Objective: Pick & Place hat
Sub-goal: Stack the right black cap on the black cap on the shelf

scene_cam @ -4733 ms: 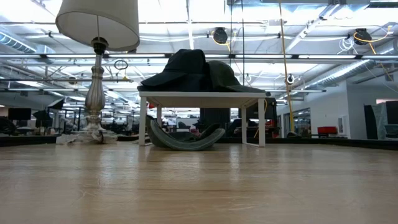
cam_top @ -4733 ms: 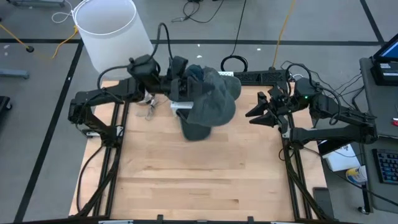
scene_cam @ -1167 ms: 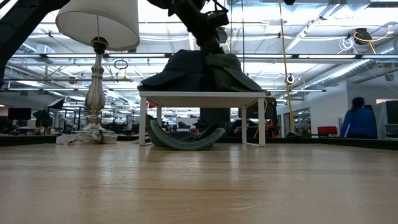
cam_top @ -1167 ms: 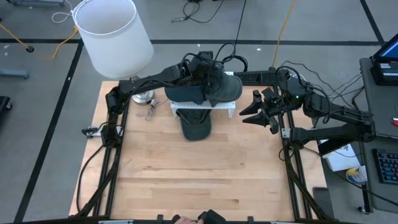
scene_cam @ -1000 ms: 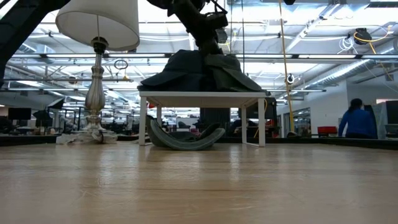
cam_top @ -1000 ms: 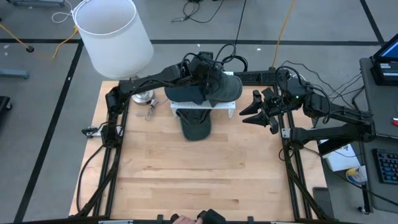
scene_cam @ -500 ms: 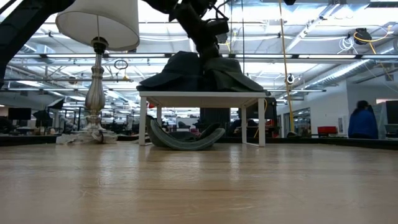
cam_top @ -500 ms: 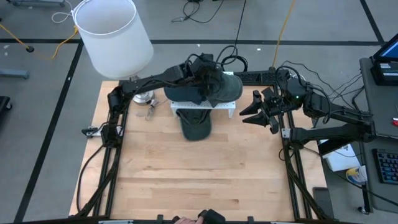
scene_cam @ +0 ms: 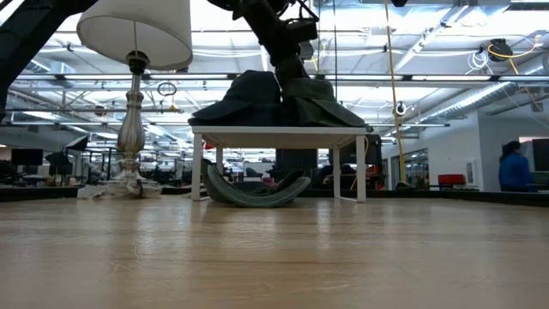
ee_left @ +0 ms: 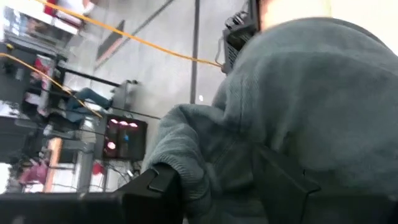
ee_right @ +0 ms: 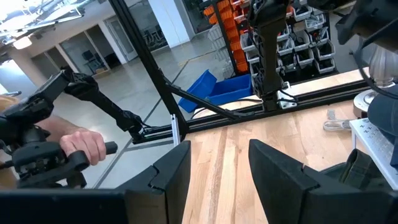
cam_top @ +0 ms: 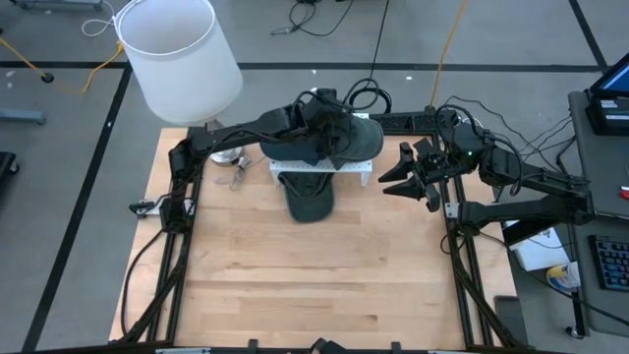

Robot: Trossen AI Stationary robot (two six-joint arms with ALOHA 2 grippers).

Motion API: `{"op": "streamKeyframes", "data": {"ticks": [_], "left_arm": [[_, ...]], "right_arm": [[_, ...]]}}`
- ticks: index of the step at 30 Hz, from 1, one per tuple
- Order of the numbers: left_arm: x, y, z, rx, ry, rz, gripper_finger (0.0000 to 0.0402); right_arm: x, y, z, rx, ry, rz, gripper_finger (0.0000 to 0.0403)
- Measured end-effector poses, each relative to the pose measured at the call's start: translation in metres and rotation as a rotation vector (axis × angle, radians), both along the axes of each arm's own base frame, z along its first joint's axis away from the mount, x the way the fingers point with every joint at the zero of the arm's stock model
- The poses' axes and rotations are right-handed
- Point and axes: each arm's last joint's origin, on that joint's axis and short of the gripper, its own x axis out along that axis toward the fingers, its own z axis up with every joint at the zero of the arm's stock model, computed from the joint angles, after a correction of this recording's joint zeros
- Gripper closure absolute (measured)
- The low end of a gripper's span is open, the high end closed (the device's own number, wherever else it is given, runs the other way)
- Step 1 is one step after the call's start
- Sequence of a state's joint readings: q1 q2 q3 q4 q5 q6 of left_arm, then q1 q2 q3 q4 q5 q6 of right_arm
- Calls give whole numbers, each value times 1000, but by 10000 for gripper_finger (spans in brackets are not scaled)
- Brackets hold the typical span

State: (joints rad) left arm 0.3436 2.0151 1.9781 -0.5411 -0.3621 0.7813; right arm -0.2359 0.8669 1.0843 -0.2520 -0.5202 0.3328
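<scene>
A grey hat (cam_top: 359, 141) lies beside a darker one (cam_top: 291, 147) on top of a small white shelf (scene_cam: 279, 131) at the table's far middle. Another dark hat (cam_top: 310, 200) rests upside down under the shelf, poking out toward the near side. My left gripper (cam_top: 329, 120) reaches over the shelf from the left and slants down onto the grey hat (ee_left: 311, 99), open, with a fold of the cloth (ee_left: 186, 143) between its fingers. My right gripper (cam_top: 393, 175) hovers open at the table's right, level, with nothing in it (ee_right: 217, 168). My left gripper's open fingers (ee_left: 155, 183) stand on either side of a bunched fold of the grey hat's crown (ee_left: 205, 168), slanting down from the left. Whether they touch the cloth I cannot tell. The hat rests on the shelf top, slack.
A tall lamp with a white shade (cam_top: 177, 54) stands at the table's far left corner, its base (scene_cam: 129, 184) beside the shelf. Bare wood (cam_top: 314, 275) spreads across the near half. Beyond the table a person's hand (ee_right: 81, 146) grips control handles.
The grey hat lay on the shelf under my left gripper a second ago, and still does. The left gripper has stayed over it with hardly any shift.
</scene>
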Motion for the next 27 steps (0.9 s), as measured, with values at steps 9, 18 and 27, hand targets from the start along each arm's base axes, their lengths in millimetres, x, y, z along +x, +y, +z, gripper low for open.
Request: {"op": "streamKeyframes", "data": {"ticks": [9, 18, 27], "left_arm": [[-6, -8, 13, 51, -14, 90, 230], [-19, -8, 26, 24, -52, 140, 233], [-21, -4, 53, 48, -307, 229, 228]], "right_arm": [[0, 0, 0, -5, -1, -2, 248], [0, 0, 0, -5, -1, -3, 248], [0, -2, 0, -11, 1, -55, 248]]}}
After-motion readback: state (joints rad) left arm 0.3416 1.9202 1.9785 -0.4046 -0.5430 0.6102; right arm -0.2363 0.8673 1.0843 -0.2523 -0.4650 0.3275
